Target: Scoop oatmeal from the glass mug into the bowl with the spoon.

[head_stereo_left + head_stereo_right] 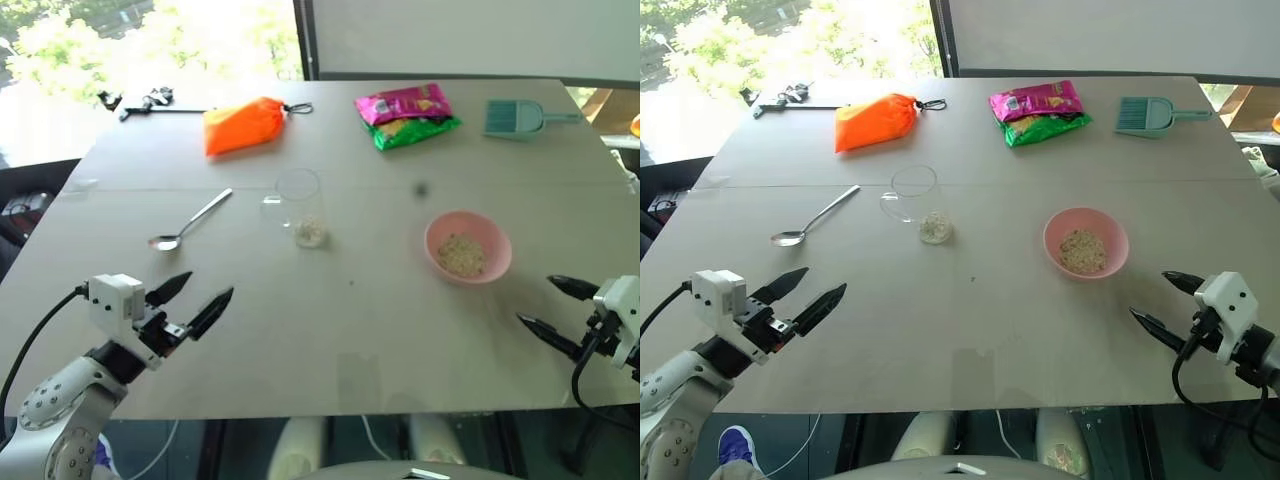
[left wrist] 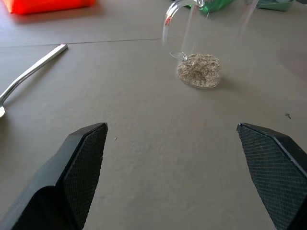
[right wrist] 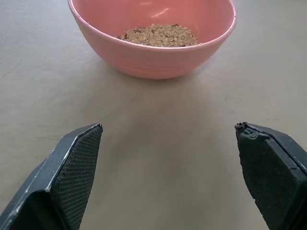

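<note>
From my left gripper point(image 1: 200, 301), fingers spread and empty, the spoon point(image 1: 190, 220) sits at 12 o'clock, handle running toward 1; the right gripper point(image 1: 550, 310), also spread, is farther away.

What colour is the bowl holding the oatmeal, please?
The bowl is pink, clearest in the right wrist view.

Indoor test room, table point(image 1: 350, 340), big window point(image 1: 150, 40)

Bright daylight from the window point(image 1: 150, 40) — blown-out glare, perhaps; table point(image 1: 350, 330) sharp
</note>
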Tool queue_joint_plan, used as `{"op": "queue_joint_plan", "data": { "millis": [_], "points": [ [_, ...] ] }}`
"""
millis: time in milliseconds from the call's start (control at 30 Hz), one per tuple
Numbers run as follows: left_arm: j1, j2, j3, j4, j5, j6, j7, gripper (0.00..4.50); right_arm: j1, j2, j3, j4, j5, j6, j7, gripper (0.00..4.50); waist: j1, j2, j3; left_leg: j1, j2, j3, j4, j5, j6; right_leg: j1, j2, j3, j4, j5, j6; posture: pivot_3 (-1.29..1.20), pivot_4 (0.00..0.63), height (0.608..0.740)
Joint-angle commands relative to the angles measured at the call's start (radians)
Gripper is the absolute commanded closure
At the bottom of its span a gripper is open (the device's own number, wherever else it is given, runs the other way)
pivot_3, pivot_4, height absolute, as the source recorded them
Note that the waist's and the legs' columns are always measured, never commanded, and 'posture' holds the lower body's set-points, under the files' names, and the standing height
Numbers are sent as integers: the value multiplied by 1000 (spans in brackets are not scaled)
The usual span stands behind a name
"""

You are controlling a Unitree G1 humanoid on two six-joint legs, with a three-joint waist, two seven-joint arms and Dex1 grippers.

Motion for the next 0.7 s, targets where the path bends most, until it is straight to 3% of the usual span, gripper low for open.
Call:
{"op": "queue_joint_plan", "data": {
  "millis": [33,200,267,467,700],
  "points": [
    [-3,7,30,-26,-13,-7,-4,39,-9,1,-15,-47,37,-1,8,0,0,0,0,0,0,0,0,0,0,0,0,0,0,0,0,0,150,740],
    [-67,8,10,-13,-14,6,18,39,-55,11,-21,-16,112,-28,81,0,0,0,0,0,0,0,0,0,0,0,0,0,0,0,0,0,150,740],
    [-93,10,7,-4,-10,8,22,39,-94,14,-38,-29,211,-3,130,0,-2,0,0,0,0,0,0,0,0,0,0,0,0,0,0,0,150,740],
    [-148,21,22,48,-4,7,23,39,-202,-3,3,-250,481,120,150,0,-6,1,1,0,1,0,-1,0,0,0,1,0,0,0,0,0,150,740],
    [-167,24,44,77,-17,10,23,39,-184,7,-7,-338,534,157,133,0,7,-1,1,-2,0,-3,0,0,0,0,0,-4,-3,0,0,0,150,740]
  ]
}}
